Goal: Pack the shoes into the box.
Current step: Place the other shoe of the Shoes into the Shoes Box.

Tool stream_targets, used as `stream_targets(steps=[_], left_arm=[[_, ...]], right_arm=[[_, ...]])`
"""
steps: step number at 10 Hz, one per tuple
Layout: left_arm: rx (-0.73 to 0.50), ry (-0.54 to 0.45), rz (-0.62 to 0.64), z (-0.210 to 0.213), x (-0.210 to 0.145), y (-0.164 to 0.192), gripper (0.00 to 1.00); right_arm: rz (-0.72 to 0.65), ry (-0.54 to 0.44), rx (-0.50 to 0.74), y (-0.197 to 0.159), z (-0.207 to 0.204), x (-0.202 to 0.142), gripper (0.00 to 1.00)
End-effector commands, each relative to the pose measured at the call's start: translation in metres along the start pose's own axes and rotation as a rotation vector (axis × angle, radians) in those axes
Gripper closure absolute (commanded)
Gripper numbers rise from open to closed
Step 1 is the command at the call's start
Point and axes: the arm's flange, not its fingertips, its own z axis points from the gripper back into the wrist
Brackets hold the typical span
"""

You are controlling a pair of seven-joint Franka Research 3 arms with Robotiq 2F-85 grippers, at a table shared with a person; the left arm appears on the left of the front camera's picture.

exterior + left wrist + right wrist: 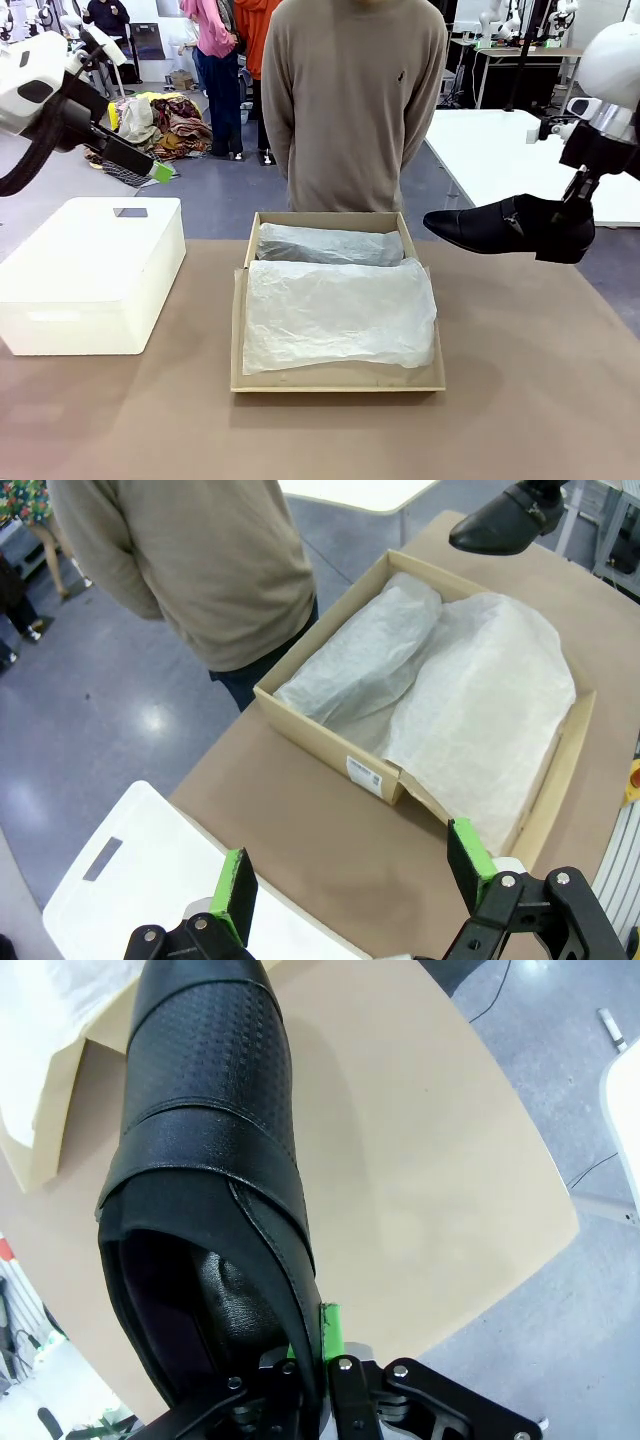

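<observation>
Mid-worktop (520,400): open cardboard shoebox (338,378), lined with tissue paper (340,310). Right of it, airborne, black dress shoe (505,225) pinched at the heel by right hand (320,1350), toe boxward. Left hand (353,875) wide, empty. Carry step; next: over box, lower, release.

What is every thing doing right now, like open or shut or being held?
Box, open.
Tissue, crumpled, covering the box's inside.
Shoe, held in the air by its heel, right of the box.
White box, lid on.
Left gripper, open, empty.
Right gripper, shut on the shoe.
</observation>
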Motion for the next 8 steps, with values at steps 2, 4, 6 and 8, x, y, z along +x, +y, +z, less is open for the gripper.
stream_targets(steps=[2, 4, 6, 8], left_arm=[[-0.012, -0.012, -0.001, -0.001, -0.002, 0.000, 0.00], [-0.012, -0.012, -0.001, -0.001, -0.002, 0.000, 0.00], [-0.012, -0.012, -0.001, -0.001, -0.002, 0.000, 0.00], [-0.012, -0.012, -0.001, -0.001, -0.002, 0.000, 0.00]], right_arm=[[0.000, 0.000, 0.000, 0.000, 0.000, 0.000, 1.00], [-0.135, -0.030, -0.026, 0.020, 0.013, 0.026, 1.00], [-0.310, -0.044, -0.034, 0.041, 0.026, 0.051, 1.00], [-0.464, -0.044, -0.070, 0.055, 0.034, 0.075, 1.00]])
